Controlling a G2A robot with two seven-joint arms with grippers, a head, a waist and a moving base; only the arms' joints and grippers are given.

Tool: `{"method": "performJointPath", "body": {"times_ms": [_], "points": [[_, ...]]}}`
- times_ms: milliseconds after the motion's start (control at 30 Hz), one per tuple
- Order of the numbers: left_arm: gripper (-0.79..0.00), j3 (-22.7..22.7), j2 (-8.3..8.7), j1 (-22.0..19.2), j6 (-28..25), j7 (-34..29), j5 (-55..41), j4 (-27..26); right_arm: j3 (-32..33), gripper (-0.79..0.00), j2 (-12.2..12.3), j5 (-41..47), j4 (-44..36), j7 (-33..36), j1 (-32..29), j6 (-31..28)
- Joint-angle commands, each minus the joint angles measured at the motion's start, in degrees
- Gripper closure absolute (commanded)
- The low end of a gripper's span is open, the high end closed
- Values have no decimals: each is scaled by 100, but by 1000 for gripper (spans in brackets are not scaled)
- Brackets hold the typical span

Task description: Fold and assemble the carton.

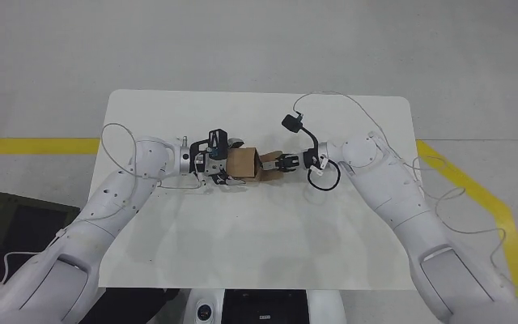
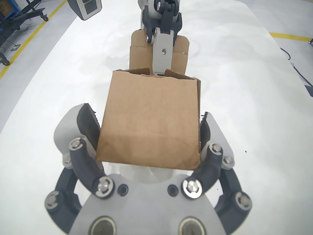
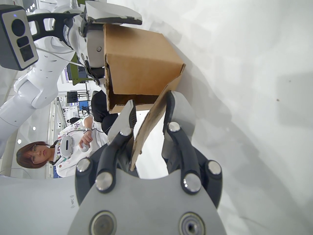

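Top view: the carton (image 1: pixel 243 163) is held above the table (image 1: pixel 267 243) between the two grippers. Its long axis runs from the left gripper (image 1: pixel 217 164) to the right gripper (image 1: pixel 279 164).

Left wrist view: the left gripper (image 2: pixel 146 125) pinches the carton's (image 2: pixel 149 121) near end across its side walls. The open mouth points away from it, toward the right gripper (image 2: pixel 160 57), beyond which a flap (image 2: pixel 182 50) extends.

Right wrist view: the right gripper's (image 3: pixel 151 105) fingers (image 3: pixel 172 103) stand spread astride that flap (image 3: pixel 149 123), one touching it, the other apart.

We judge that the flap fold is in hand. Keep the left clamp firm and press the flap evenly about its crease toward the mouth, without crushing the wall.
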Motion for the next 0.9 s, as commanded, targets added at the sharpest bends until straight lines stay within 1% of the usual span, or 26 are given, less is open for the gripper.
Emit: {"method": "performJointPath", "body": {"times_ms": [0,100,267,500,700,867], "points": [[-785,-3,0,4,0,6,7,2,16,-256,2,2,18,2,7,-20],[-785,-8,0,8,5,7,25,0,71,-280,20,-2,11,-27,-11,-39],[-785,-9,-3,16,0,9,42,-2,176,-283,54,60,-133,-75,-86,-150],[-785,-12,-5,18,2,2,53,1,253,-314,61,243,-236,-132,-183,-317],[-785,-18,-4,26,0,15,78,-3,352,-326,106,199,-287,-139,-242,-292],[-785,-19,-3,29,0,28,90,-3,463,-329,156,146,-478,-146,-279,-250]]}}
